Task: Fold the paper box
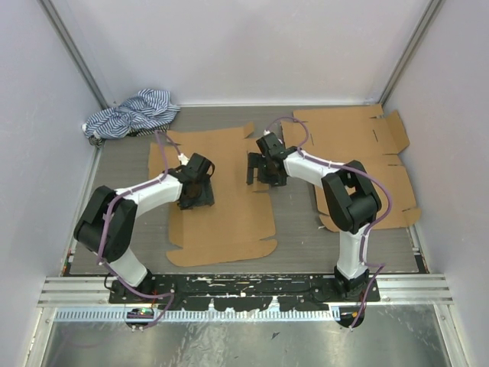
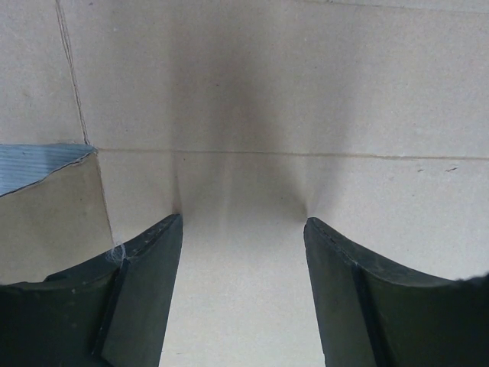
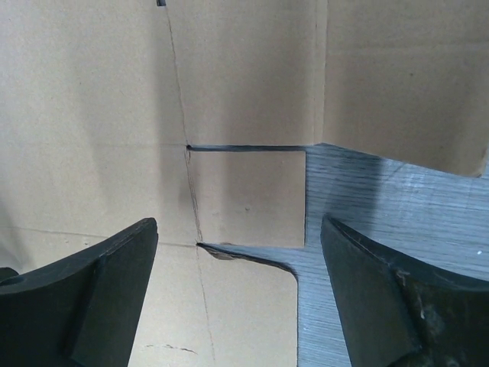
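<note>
Grey table [image 1: 126, 157]: cardboard blank [image 1: 225, 218] lies flat, 0 folds made. Left gripper [image 1: 195, 202] at its 9 o'clock, right gripper [image 1: 257, 176] at 2, both spread, empty.

**Top external cam:** fixed, high up over the near edge of the table [image 1: 298, 245], facing down and fwd. Far enough back to take in the whole surface.

**Left wrist cam:** sits just behind the left gripper [image 2: 243, 223] and looks out between its jaws onto the cardboard blank [image 2: 267, 92]. V. close (cardboard nearly fills the frame).

**Right wrist cam:** same setup on the right gripper [image 3: 238, 229], close over the cardboard blank's edge and the adj. strip of table.

**Shared:** each wrist view covers a small patch of the centre blank, which the top cam shows whole.
</note>
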You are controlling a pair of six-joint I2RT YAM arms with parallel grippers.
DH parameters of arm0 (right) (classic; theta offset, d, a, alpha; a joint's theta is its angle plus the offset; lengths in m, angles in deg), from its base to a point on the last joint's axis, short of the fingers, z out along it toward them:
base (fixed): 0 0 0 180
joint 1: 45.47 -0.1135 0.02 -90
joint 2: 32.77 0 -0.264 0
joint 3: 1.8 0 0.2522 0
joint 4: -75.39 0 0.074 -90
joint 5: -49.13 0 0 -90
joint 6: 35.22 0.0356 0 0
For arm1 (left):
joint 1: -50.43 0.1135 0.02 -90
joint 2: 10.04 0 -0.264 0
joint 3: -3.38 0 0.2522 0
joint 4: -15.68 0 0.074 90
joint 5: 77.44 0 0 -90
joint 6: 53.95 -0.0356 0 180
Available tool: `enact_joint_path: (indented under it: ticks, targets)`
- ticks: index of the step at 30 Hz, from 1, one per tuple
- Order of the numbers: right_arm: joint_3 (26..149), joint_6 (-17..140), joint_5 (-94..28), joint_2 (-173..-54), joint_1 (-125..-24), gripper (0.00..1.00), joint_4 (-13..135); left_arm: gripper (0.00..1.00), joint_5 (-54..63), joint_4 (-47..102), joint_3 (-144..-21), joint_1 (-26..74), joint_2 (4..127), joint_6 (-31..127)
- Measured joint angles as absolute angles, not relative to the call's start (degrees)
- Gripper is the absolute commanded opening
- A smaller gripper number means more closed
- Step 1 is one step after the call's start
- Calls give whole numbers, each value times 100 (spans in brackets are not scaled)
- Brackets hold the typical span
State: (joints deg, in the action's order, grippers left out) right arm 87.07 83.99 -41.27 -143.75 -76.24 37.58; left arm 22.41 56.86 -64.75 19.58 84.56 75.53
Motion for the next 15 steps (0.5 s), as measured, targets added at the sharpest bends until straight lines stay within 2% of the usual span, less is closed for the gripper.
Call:
enact_joint_path:
  ticks: [15]
  targets:
    - [9017, 8513, -4208, -14567, -7757, 92, 3644, 71, 2507, 5828, -6615, 1790, 8614, 7556]
